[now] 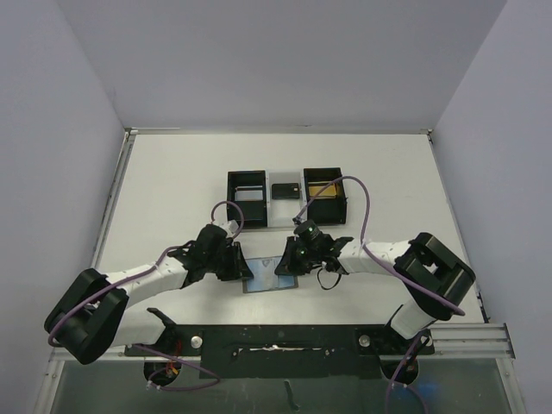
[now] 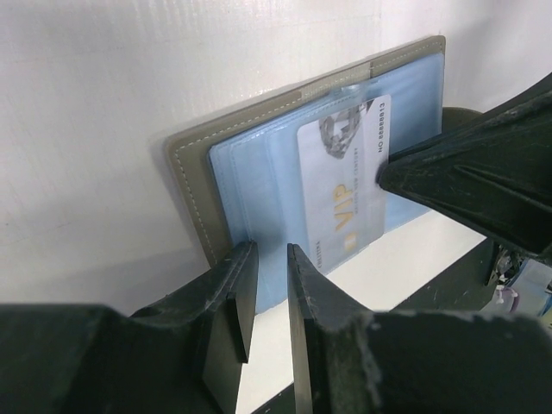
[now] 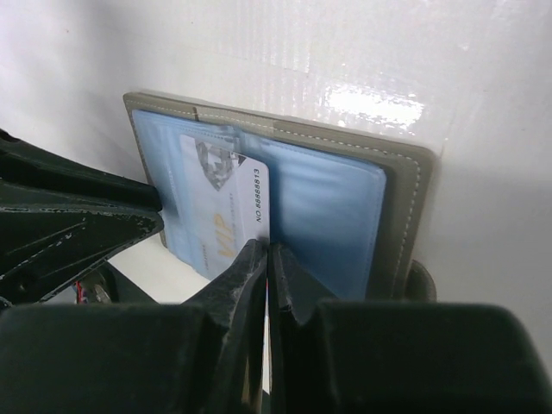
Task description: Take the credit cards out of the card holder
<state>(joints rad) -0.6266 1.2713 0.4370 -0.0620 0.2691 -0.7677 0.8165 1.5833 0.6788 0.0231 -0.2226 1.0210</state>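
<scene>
The card holder (image 1: 269, 284) lies open on the white table between my two grippers, grey outside with blue pocket panels (image 2: 250, 181). A pale credit card (image 2: 345, 190) marked VIP sticks partway out of one pocket. My left gripper (image 2: 269, 248) is closed to a narrow gap over the holder's blue panel at its near edge. My right gripper (image 3: 268, 246) is shut on the near edge of the credit card (image 3: 220, 207), next to the holder's other panel (image 3: 336, 207). In the top view, the left gripper (image 1: 240, 267) and right gripper (image 1: 285, 263) face each other across the holder.
A black tray (image 1: 246, 197) with open compartments stands at the back of the table, with a small dark object (image 1: 285, 191) in its middle part and something yellow in the right one (image 1: 324, 191). A metal rail (image 1: 345, 336) runs along the near edge.
</scene>
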